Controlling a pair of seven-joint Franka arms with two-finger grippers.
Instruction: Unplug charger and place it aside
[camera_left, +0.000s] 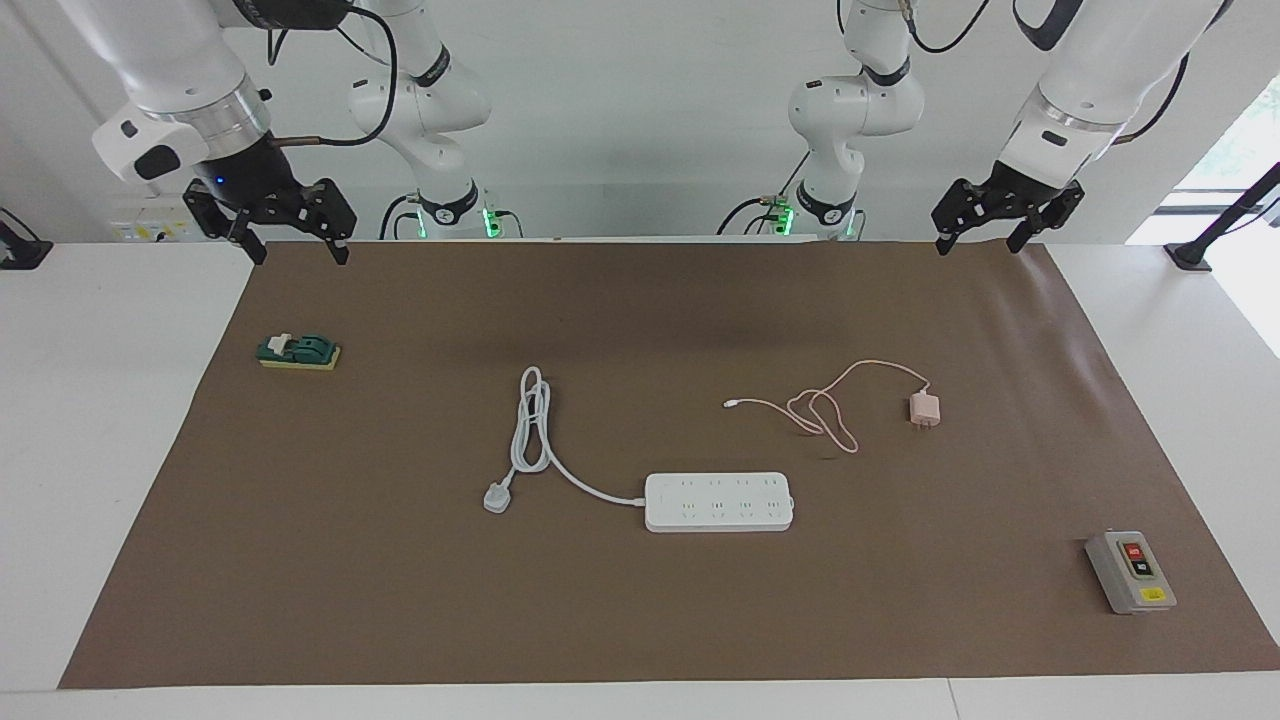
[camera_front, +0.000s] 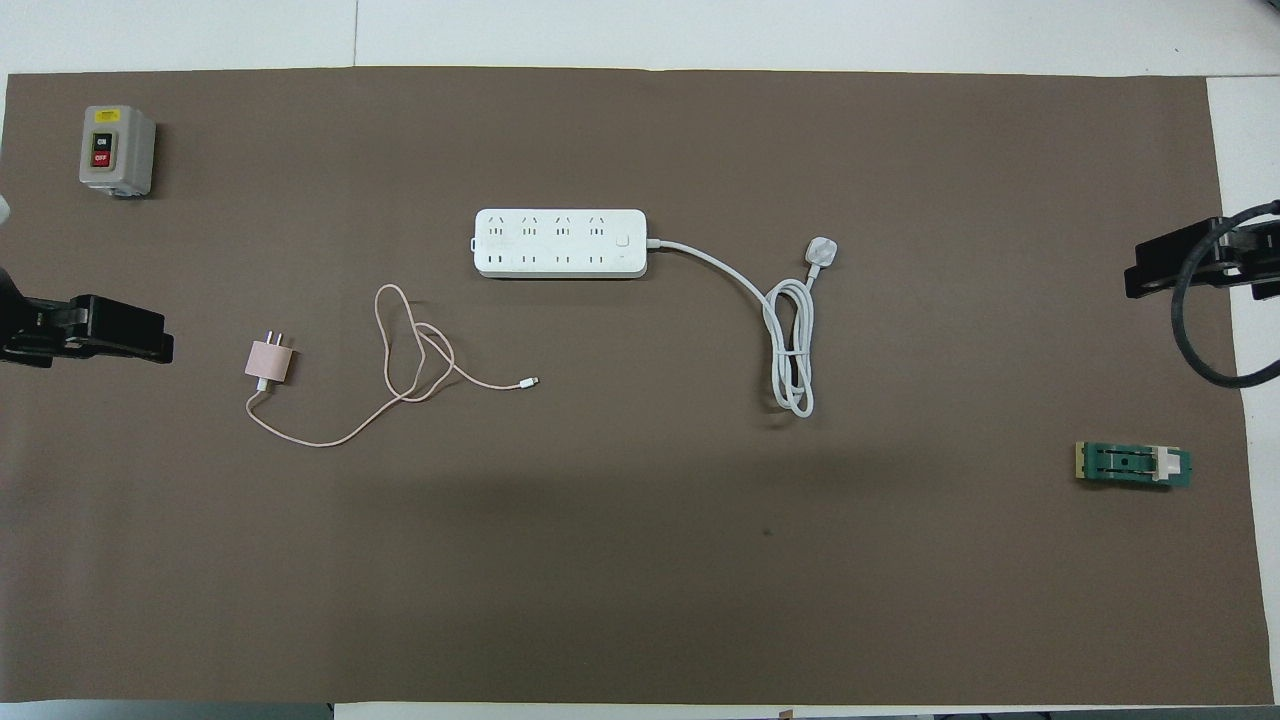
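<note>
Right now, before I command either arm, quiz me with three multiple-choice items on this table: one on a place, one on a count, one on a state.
1. Where does the small pale pink cube charger lie?
A. On the brown mat, apart from the strip, toward the left arm's end
B. In a socket of the strip
C. On the grey switch box

2. How many devices are plugged into the white multi-socket power strip?
A. Two
B. One
C. None

3. What are the two grippers doing?
A. Both hang open, holding nothing
B. One grips the pink cable
C. One presses a button

Key: 1 A, the charger's prongs are bare on the brown mat. 2 C, every socket shows empty. 3 A, the left gripper and right gripper hang over the mat's edge by the robots, fingers spread.
</note>
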